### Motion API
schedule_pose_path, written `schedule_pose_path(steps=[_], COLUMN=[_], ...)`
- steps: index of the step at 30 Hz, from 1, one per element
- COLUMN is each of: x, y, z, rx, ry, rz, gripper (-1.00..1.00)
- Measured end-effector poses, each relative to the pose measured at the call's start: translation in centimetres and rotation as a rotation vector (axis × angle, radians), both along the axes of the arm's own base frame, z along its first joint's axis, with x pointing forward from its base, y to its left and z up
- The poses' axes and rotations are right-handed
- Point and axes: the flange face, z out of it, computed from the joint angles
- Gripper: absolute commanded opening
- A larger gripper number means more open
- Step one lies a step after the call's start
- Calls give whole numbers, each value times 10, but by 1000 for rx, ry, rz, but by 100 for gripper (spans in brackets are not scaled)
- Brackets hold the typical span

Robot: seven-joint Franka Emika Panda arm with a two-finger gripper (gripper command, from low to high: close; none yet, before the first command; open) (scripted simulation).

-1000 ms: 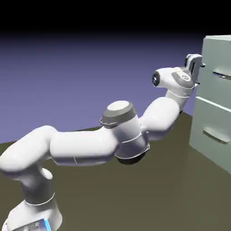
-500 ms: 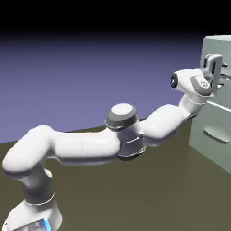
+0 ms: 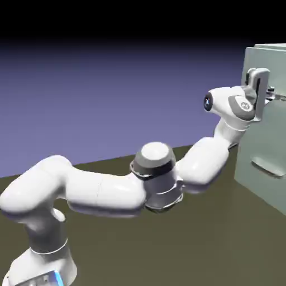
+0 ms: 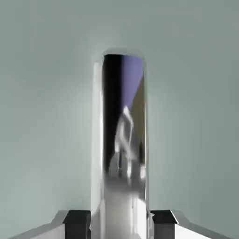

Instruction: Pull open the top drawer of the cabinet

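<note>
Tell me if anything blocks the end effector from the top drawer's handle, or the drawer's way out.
Nothing visible separates the end effector from the handle; its fingertips close on it from both sides. Only the robot's own arm stands before the top drawer; it should retreat with the pull.

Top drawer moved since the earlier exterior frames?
Yes: the top drawer has come out toward the robot, its front now standing proud of the cabinet.
</note>
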Motion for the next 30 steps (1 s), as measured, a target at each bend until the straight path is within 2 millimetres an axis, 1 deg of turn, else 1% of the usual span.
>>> schedule_pose_path(steps=[6, 13, 20, 27, 28, 30], x=[-37, -90, -152, -223, -230, -230], y=[0, 0, 0, 0, 0, 0], z=[0, 0, 0, 0, 0, 0], rx=[0, 0, 0, 0, 0, 1], ry=[-1, -1, -2, -2, -2, 2], rz=[0, 0, 0, 0, 0, 0], gripper=[-100, -100, -100, -100, 100, 100])
